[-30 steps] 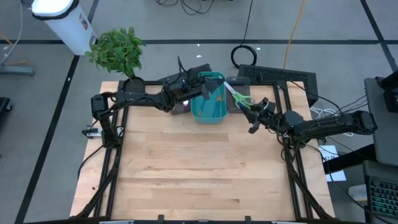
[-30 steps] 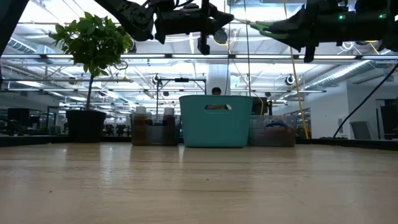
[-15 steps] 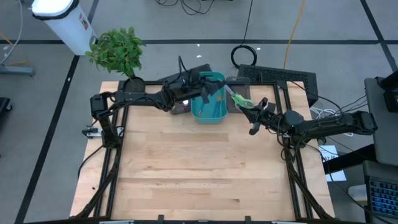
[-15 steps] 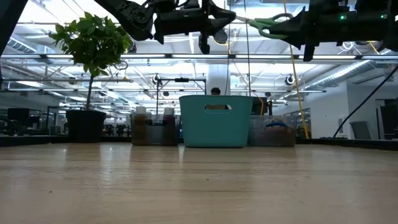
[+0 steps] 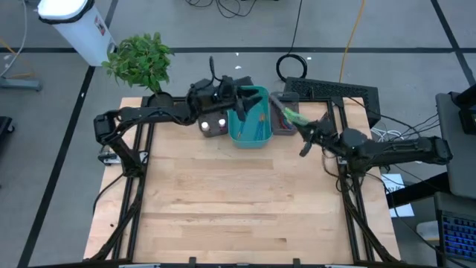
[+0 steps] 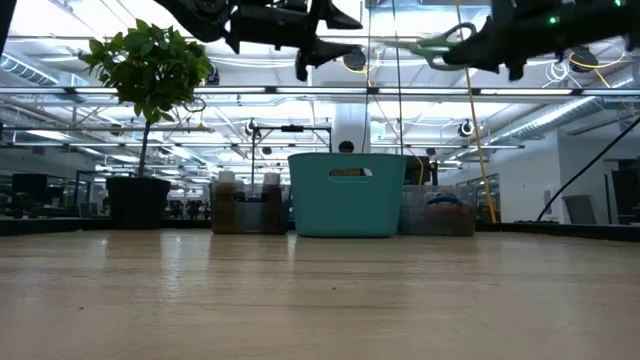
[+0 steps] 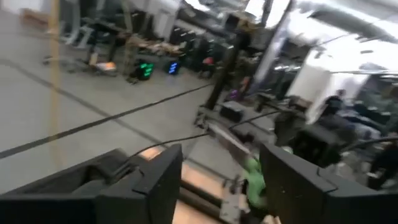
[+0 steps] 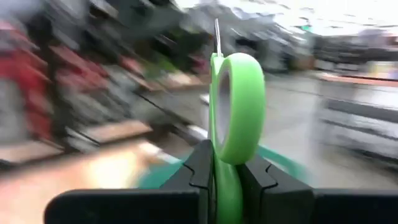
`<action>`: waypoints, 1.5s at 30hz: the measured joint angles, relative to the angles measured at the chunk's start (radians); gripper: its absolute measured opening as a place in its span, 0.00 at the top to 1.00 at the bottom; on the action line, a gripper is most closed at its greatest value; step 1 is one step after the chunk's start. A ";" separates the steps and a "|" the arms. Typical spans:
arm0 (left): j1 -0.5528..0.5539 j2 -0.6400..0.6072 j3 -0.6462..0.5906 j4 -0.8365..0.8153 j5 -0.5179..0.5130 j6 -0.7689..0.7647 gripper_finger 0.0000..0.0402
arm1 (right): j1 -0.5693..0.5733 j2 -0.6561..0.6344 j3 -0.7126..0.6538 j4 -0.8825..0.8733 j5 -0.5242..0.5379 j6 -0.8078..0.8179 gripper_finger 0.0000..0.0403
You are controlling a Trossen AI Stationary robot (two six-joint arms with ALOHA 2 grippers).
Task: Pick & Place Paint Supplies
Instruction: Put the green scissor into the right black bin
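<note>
Green-handled scissors (image 8: 237, 109) sit clamped between your right gripper's (image 5: 304, 132) two dark fingers (image 8: 198, 171), handle loop standing up past the fingertips and the thin blade pointing on beyond it. You see the same pair from above (image 5: 289, 116), held in the air just beside the right side of the teal plastic bin (image 5: 250, 136), over the dark grey bin (image 5: 283, 124) that stands against it. From table height the scissors (image 6: 438, 42) hang well above the bin's rim (image 6: 347, 160), clear of everything on the wooden table (image 5: 238, 201). Your left gripper (image 5: 235, 94) hovers over the far left corner of the teal bin with its fingers (image 7: 163, 177) spread apart and nothing between them. Just left of the teal bin you can make out two white-capped bottles (image 5: 213, 123) standing in another dark grey bin (image 5: 216, 131). Farther back, a potted plant (image 5: 141, 61) stands at the table's far left corner.
</note>
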 joint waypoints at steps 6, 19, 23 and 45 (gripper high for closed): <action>0.002 -0.017 0.000 -0.164 -0.045 0.025 0.41 | -0.048 0.026 0.304 -0.630 0.156 -0.059 0.95; -0.068 -0.016 0.000 -0.320 -0.174 0.013 0.41 | -0.285 0.330 0.455 -1.175 -0.026 -0.068 0.95; -0.100 -0.016 0.000 -0.318 -0.176 0.025 0.41 | -0.344 0.430 0.456 -1.099 -0.004 -0.126 0.95; -0.152 -0.016 0.000 -0.318 -0.185 0.054 0.41 | -0.514 0.660 0.455 -0.902 -0.085 -0.281 0.93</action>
